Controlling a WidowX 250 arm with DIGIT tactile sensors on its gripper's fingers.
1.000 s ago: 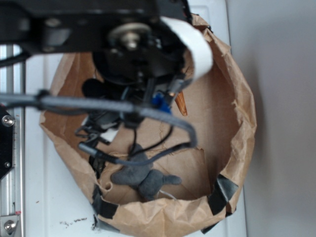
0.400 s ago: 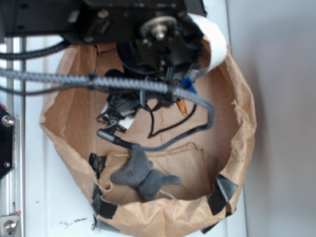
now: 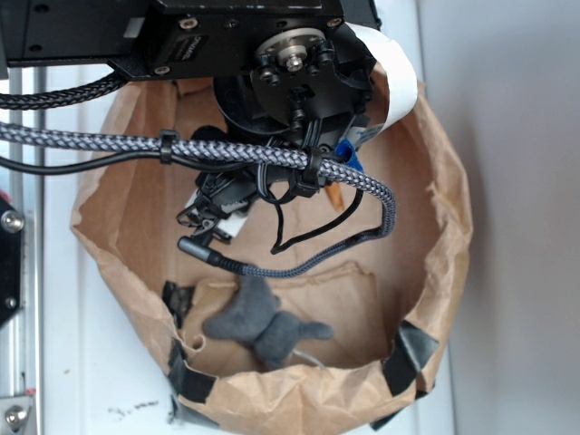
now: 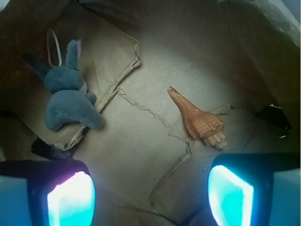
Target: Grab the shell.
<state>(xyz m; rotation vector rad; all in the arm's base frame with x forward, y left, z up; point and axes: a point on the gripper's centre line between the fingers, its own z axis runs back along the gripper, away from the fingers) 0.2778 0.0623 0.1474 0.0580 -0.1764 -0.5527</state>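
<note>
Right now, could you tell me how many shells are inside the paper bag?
1. The shell lies on the bag floor, right of the plush toy; the arm may hide others in the exterior view.

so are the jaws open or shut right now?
Open: wrist view shows the gripper pads wide apart, the orange-brown spiral shell lying untouched ahead.
</note>
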